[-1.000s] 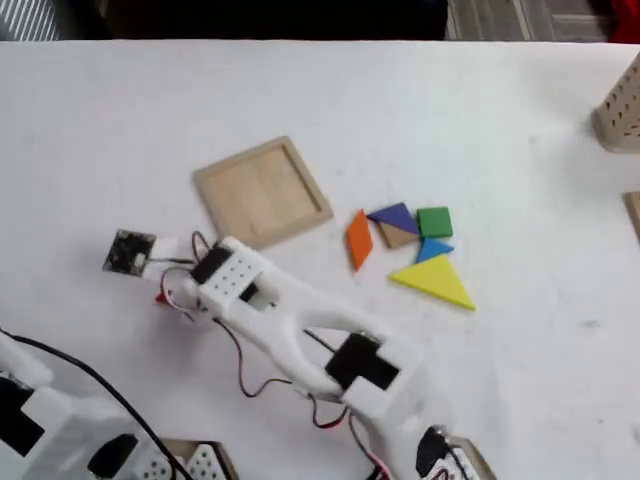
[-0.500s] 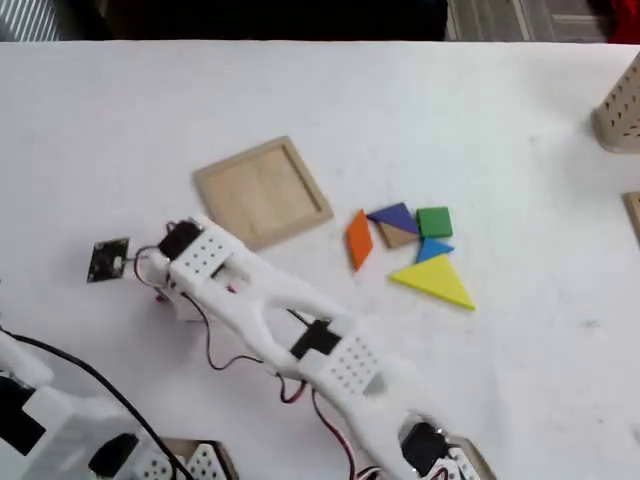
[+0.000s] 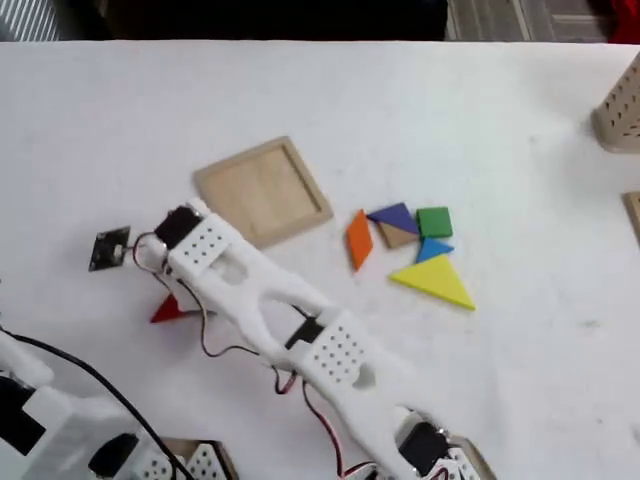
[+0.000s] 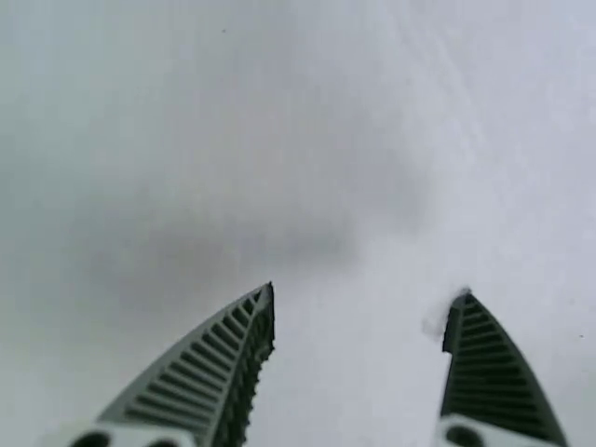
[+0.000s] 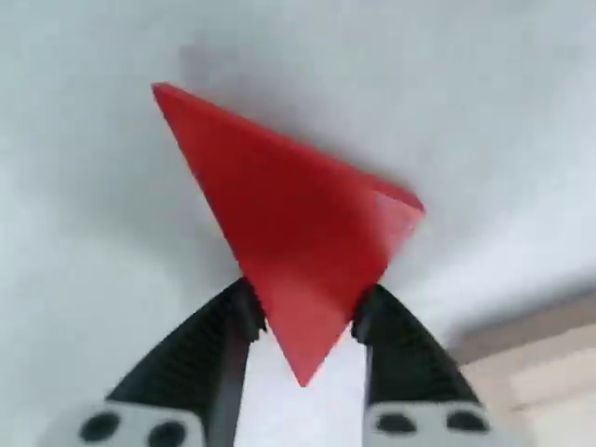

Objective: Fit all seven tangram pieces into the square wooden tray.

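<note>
Pinching the red triangle [image 5: 289, 214] by one sharp corner, the right gripper [image 5: 307, 305] has its jaws drawn narrow on the piece. Most of the piece juts out ahead of the fingertips over the table [image 5: 84, 233]. The tray [image 3: 262, 190] lies near the gripper, off to one side of its wrist, with nothing in it.

The step in hand looks like carrying this first piece to the tray. A hold on a tapering corner is weak, so the piece may swivel or squirt out. The carry should be slow, low and level. Over the tray, the wrist should turn until two edges of the triangle line up with a tray corner. The piece should rest flat on the floor before the jaws let go.

The left gripper [image 4: 363, 298] is spread wide with nothing between its jaws, bare table ahead of it. It is best kept clear.

From above, the arm [image 3: 260, 300] covers the right gripper and much of the triangle. I cannot tell whether the piece is lifted or resting on the table. A pale wooden strip beside one jaw is probably the tray's rim, though that is unsure.

Well away from the gripper, past the tray, sit the orange piece [image 3: 358, 240], purple triangle [image 3: 393, 215], green square [image 3: 434, 221], blue triangle [image 3: 433, 248] and yellow triangle [image 3: 434, 281]. The brown piece [image 3: 397, 237] is wedged among them, its shape hard to read.
</note>
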Motion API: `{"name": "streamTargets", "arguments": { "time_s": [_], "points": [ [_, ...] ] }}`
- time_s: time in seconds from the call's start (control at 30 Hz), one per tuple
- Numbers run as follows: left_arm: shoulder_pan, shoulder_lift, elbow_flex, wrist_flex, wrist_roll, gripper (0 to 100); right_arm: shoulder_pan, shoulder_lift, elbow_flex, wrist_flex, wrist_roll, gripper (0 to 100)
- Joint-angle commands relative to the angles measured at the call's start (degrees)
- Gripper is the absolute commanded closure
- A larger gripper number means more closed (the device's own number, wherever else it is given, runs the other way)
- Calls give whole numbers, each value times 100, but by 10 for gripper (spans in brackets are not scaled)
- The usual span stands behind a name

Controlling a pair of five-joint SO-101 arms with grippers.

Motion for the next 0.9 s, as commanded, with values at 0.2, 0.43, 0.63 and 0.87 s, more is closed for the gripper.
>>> {"name": "streamTargets", "arguments": {
  "time_s": [0.2,0.43,0.63,0.87],
  "points": [
    [-259,-22,-202,-97,-79,705,-84,-40,-35,576,-220,981],
    [-646,145,-791,-70,-281,705,136,-602,105,602,-615,981],
    [-866,1429,-1987,334,-281,705,453,-1349,1055,514,-730,981],
    [-1051,3116,-4044,1336,-422,705,549,-3143,3499,-699,-738,981]
  ]
}}
